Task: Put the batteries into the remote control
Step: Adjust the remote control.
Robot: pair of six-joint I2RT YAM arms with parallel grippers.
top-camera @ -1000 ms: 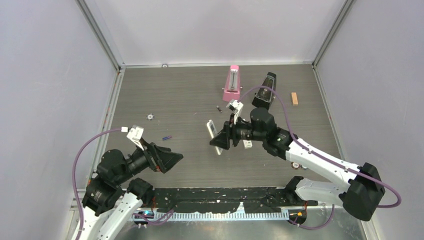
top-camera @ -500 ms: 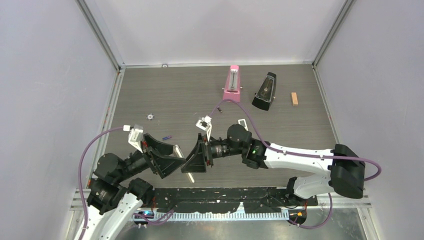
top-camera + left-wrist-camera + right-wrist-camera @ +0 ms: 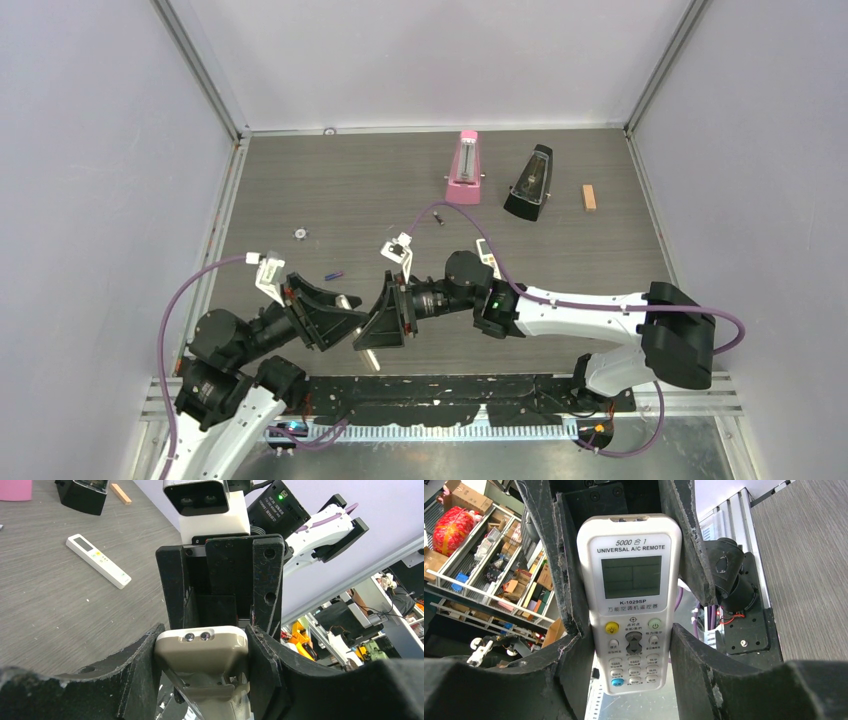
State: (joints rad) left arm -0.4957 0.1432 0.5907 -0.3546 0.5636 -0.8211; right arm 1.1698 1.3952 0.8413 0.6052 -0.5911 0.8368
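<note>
The broad white many-button remote (image 3: 630, 580) hangs above the table, clenched at its button end by the right gripper (image 3: 629, 635) and at its display end by the left gripper (image 3: 202, 635); I judge this a handover. The slim white few-button remote control (image 3: 97, 561) lies on the table beyond it to the right, and a loose purple battery (image 3: 333, 274) beyond it to the left. The next move calls for one grip to let go.

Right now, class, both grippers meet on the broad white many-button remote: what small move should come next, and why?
Probably ease the right gripper open. It clamps the broad white many-button universal remote near its buttons, while the left gripper seems pressed on both edges of the display end, so the handover looks ready to finish.
</note>
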